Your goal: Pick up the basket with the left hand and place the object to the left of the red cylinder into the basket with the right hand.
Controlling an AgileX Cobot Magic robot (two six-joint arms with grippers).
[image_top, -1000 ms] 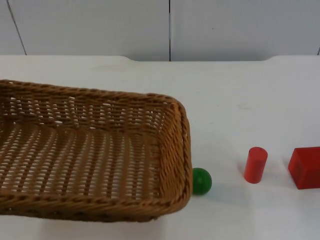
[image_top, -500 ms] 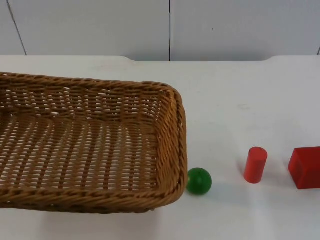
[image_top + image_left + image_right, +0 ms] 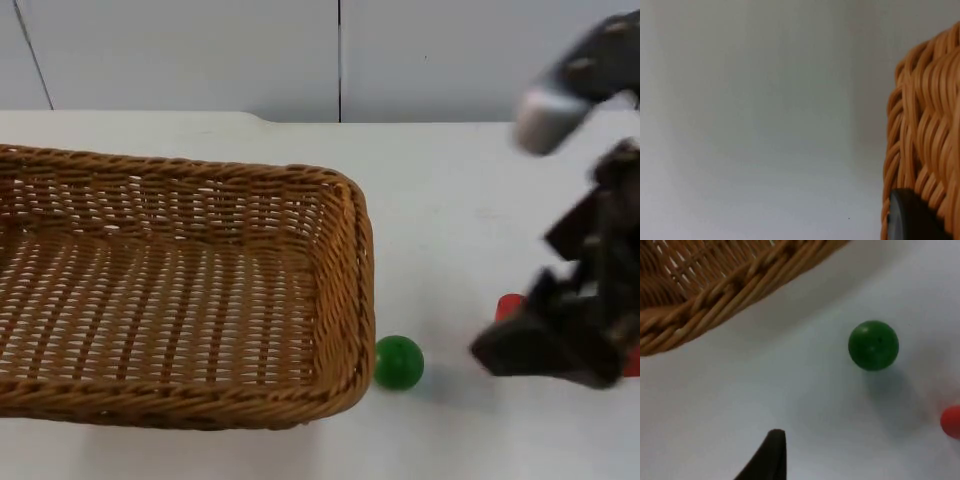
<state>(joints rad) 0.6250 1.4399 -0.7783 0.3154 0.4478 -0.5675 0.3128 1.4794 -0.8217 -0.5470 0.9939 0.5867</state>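
The woven wicker basket hangs tilted above the table's left half. Its rim fills part of the left wrist view, where my left gripper is shut on it, one black fingertip pressed against the weave. A green ball lies on the table just right of the basket's near corner. The red cylinder stands right of the ball, mostly hidden behind my right gripper, which hovers blurred above it. In the right wrist view the green ball lies ahead, with the basket's edge beyond and a bit of the red cylinder beside it.
A sliver of a red block peeks out behind the right arm at the table's right edge. White table top stretches back to the grey partition wall.
The right arm has swung in from the right, now covering most of the red cylinder and block. The basket has shifted slightly, uncovering the green ball.
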